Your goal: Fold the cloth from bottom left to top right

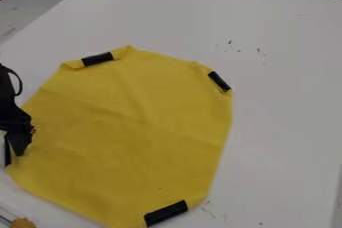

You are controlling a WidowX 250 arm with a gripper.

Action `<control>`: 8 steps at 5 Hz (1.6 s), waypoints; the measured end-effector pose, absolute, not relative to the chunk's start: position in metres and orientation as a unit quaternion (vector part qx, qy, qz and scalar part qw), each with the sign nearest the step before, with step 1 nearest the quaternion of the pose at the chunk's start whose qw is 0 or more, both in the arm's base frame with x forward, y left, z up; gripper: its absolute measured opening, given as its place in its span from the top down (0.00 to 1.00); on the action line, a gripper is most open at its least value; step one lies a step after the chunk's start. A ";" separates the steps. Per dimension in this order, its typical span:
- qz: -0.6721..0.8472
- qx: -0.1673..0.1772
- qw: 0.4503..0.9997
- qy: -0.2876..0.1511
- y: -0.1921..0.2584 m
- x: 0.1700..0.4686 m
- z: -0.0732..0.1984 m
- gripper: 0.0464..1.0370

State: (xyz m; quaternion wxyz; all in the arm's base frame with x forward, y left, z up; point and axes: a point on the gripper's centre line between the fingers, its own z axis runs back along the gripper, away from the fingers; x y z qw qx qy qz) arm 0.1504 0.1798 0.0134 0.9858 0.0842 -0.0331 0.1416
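Note:
The yellow cloth (pixel 133 132) lies spread on the white table, its corners turned in or cut off so that its outline is many-sided. Black strips sit at its upper left (pixel 97 59), upper right (pixel 219 81) and bottom (pixel 165 213) edges. My gripper (pixel 18 153) is at the left edge of the view, low over the cloth's left edge and partly covering it. A narrow dark upright piece stands just left of the gripper; I cannot tell whether it is another strip or part of the gripper.
The white table (pixel 287 97) extends to the right and above the cloth, with small dark marks on it. An orange-yellow object (pixel 23 223) is in the bottom left corner. Dark items lie beyond the table's far edge at the top right.

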 end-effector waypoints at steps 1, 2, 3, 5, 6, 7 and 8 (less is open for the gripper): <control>0.164 0.079 0.983 -0.040 0.180 0.142 0.008 0.07; 0.171 0.070 0.982 -0.045 0.181 0.141 0.005 0.20; 0.171 0.060 0.982 -0.050 0.179 0.144 0.004 0.46; 0.168 0.052 0.984 -0.039 0.180 0.145 0.004 0.81; 0.174 0.062 0.983 -0.016 0.182 0.145 0.007 0.92; 0.155 0.090 0.984 0.002 0.177 0.162 0.030 0.97; 0.139 0.104 0.984 0.024 0.164 0.185 0.048 0.98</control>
